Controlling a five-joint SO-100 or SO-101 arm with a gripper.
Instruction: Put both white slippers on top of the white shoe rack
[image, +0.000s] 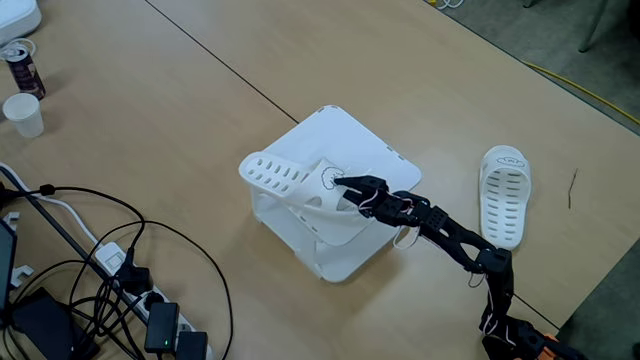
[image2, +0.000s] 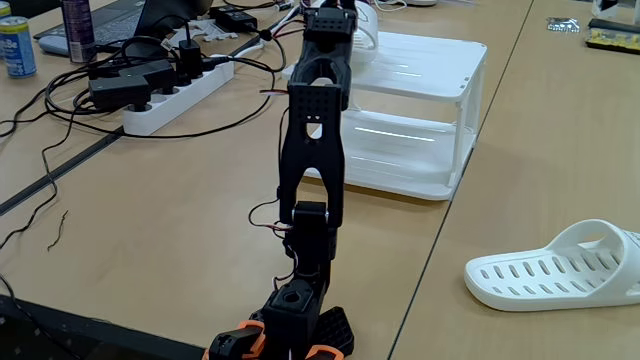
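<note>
Fingers (image: 337, 182) gripping one slipper (image: 300, 192) by strap – slipper lying tilted on rack (image: 385, 150) top, heel end overhanging left edge in a fixed view. Second slipper (image: 504, 195) lying on table (image: 180, 120), right of rack, well apart. Arm (image2: 312, 160) reaching over rack (image2: 440, 110).

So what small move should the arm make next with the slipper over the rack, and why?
Probably lower it a little and open. In a fixed view the gripper grips the strap of one white slipper, which lies tilted over the top of the white shoe rack with its end past the rack's edge. The other slipper waits on the table.
</note>
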